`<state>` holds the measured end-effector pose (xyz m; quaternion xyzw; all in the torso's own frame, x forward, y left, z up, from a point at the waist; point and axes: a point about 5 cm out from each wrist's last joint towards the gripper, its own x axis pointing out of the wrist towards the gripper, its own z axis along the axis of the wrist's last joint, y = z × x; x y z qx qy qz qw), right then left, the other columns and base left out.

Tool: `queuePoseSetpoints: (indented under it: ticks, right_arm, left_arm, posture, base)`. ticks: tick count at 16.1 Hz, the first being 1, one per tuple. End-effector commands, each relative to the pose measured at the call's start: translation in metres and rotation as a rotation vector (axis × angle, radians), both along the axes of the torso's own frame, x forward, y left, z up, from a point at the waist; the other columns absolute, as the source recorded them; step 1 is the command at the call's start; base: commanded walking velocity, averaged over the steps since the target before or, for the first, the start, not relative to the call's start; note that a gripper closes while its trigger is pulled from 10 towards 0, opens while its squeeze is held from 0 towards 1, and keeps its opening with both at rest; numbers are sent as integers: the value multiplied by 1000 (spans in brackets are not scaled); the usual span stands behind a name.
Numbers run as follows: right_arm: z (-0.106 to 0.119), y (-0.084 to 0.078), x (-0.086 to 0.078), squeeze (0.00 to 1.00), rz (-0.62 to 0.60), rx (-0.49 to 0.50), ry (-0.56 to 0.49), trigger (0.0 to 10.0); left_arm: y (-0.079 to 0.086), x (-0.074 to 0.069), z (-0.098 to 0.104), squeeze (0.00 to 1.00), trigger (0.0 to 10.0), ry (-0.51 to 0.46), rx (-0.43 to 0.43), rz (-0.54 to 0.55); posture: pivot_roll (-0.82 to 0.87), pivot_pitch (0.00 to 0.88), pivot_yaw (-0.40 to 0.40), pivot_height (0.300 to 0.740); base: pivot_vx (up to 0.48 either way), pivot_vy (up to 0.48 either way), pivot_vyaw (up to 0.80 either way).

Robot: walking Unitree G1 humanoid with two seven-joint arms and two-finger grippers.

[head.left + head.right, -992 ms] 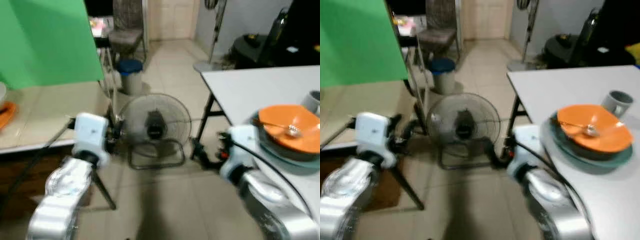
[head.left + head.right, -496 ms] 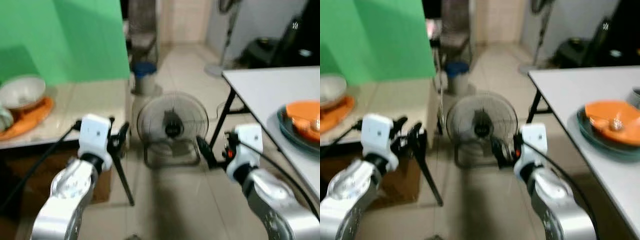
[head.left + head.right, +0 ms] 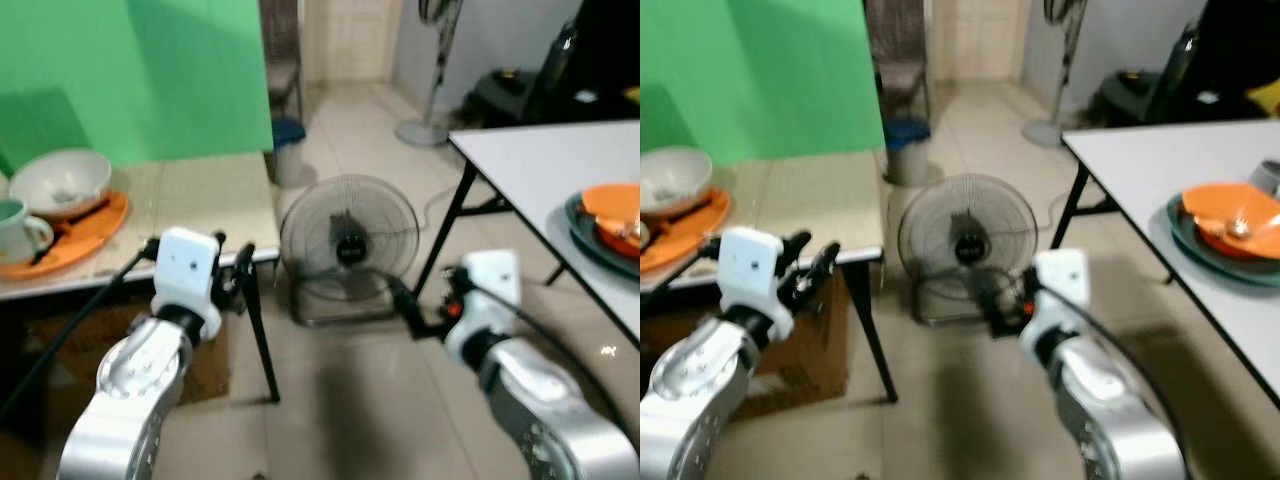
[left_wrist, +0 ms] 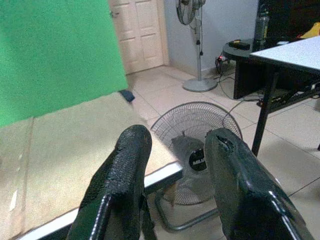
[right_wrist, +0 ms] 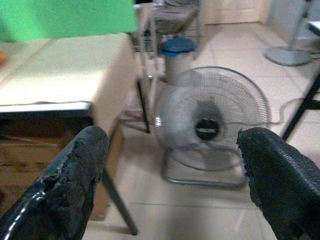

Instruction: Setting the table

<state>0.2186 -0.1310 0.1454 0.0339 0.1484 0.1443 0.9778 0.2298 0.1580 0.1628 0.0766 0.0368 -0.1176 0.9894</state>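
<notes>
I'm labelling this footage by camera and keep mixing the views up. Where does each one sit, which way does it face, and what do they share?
Left and right eye views: on the head, looking forward and down at both silver arms, the floor fan, the beige table and the white table.
Left wrist view: on the left arm, looking along the open left gripper over the beige table's edge.
Right wrist view: on the right arm, looking between the open right gripper fingers.
Shared: all show the fan and the beige table.
</notes>
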Motion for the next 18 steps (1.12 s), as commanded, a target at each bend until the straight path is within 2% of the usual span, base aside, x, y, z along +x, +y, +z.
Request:
queuePoseSetpoints:
  ticks: [1,18]
  right_arm:
    - [3,-3,2,1000,-9,-13,-9,10000]
    - [3,-2,4,1000,16,-18,-4,10000]
  left_arm:
    - [0,1,2,0,10000,-8,-2,3]
    - [-2,0,1,0,10000,-5,4,-2]
  posture:
    - [127,0,10,740]
    - [128,0,0,740]
  base:
    - [0,300,0]
    - [0,295,0]
